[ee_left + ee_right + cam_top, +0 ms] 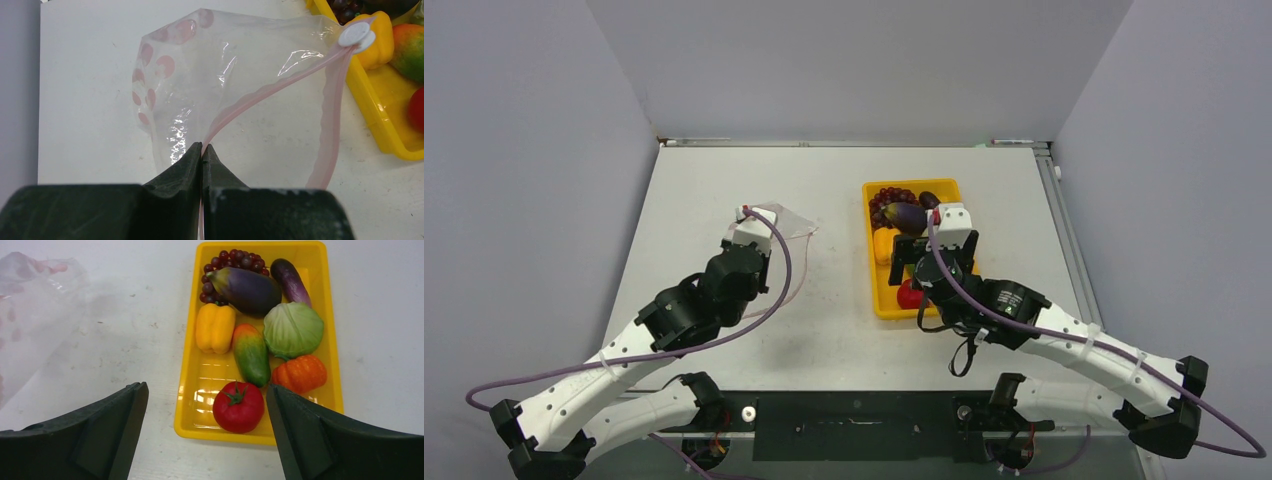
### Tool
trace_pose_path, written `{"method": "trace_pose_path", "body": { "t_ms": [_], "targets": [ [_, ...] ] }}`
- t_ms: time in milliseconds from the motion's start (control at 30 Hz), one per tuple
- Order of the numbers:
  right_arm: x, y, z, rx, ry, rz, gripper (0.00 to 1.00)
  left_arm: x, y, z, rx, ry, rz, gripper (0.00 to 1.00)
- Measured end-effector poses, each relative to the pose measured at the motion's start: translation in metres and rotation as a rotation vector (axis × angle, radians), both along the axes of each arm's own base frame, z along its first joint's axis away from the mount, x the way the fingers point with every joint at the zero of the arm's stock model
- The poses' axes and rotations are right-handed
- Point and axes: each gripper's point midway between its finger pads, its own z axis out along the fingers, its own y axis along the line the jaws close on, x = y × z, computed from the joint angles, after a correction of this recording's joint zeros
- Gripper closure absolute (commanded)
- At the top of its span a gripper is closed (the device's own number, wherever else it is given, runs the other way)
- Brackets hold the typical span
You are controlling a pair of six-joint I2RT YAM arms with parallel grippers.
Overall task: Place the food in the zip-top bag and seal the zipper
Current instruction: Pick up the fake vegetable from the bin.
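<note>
Our left gripper (201, 148) has its fingers pressed fully together on the zipper (260, 95), pinching the pink strip of one lip so the zip-top bag (215, 75) gapes open. Our right gripper (206, 389) hangs over the near end of the yellow tray (186, 365) with its fingers spread wide and nothing between them.

The bag hangs from our raised left gripper to the left of the tray, well clear of it. The zipper's white slider (356, 34) is at the end of the bag closest to the tray.

We judge the step in hand to be picking the first piece. The tomato (238, 406) at the tray's near end is our best choice. It lies almost between our open fingers and apart from its neighbours. We should come straight down, close across its round middle, and stay off the tray wall. Our left pinch should stay raised so the mouth faces the tray.

All the food is in the tray, eight pieces by our count:
- one grape bunch (227, 262)
- two eggplants, one large (245, 290) and one slim (291, 280)
- one yellow pepper (215, 327)
- one green-and-orange fruit (251, 354)
- one cabbage (292, 329)
- one small pumpkin (300, 372)
- one tomato

There is one bag, one slider and one tray.
</note>
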Motion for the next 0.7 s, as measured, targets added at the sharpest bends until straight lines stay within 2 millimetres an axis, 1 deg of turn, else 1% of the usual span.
{"method": "trace_pose_path", "body": {
  "t_ms": [167,333,600,700],
  "targets": [
    [0.013,-0.016,-0.018,-0.035,0.059,-0.051,0.09,0.001,0.0,-0.001,0.004,0.003,0.0,1.0],
    [0.023,-0.022,-0.043,-0.08,0.126,-0.067,0.1,0.001,-0.001,-0.002,0.006,0.005,0.0,1.0],
    [0.048,-0.022,-0.074,-0.101,0.224,-0.066,0.12,0.001,-0.001,-0.002,0.005,0.007,-0.003,1.0],
    [0.059,-0.019,-0.088,-0.096,0.261,-0.063,0.13,0.0,-0.001,-0.002,0.005,0.007,-0.004,1.0]
  ]
}}
